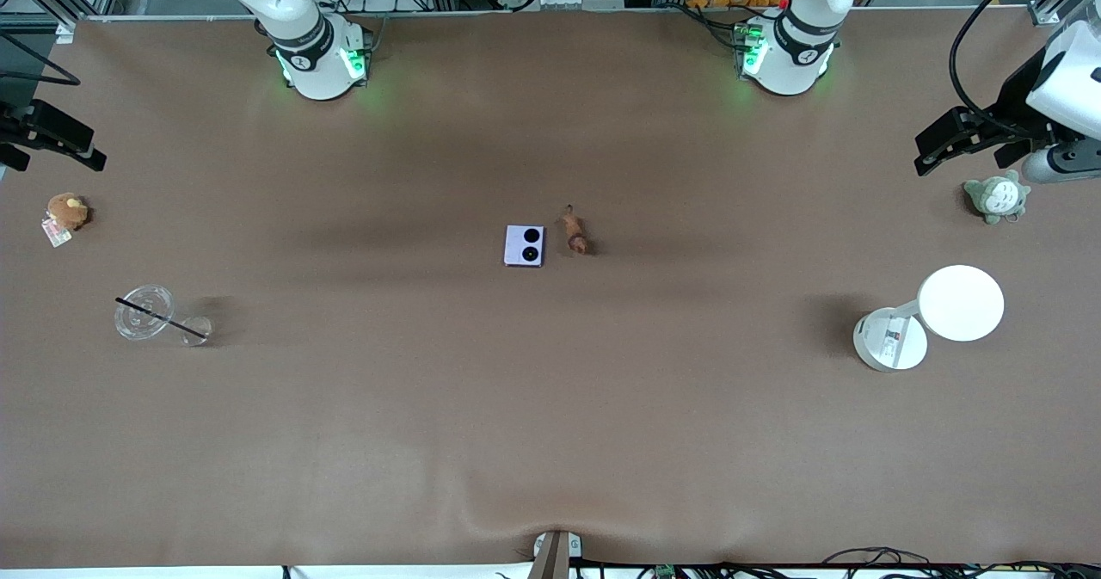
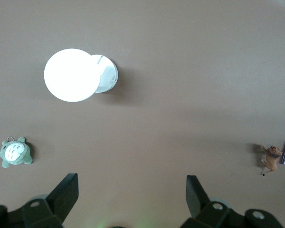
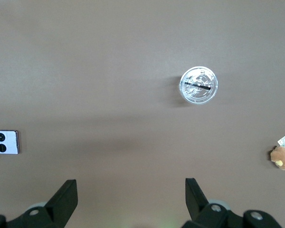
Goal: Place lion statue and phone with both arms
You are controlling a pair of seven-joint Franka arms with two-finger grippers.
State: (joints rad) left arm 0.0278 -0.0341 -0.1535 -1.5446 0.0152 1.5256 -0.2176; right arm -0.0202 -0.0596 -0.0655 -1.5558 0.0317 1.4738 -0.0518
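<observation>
A clear cup [image 1: 144, 311] with a black straw [image 1: 160, 315] in it is seen toward the right arm's end. The phone [image 1: 524, 245] and lion statue [image 1: 575, 230] lie just beside each other at mid-table. The left gripper [image 2: 132, 192] and right gripper [image 3: 131, 192] are held high at the table's ends, jaws wide apart, nothing gripped.

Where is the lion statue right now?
In the front view, the lion statue lies near the middle of the table, close beside the phone, on the phone's side toward the left arm's end.
</observation>
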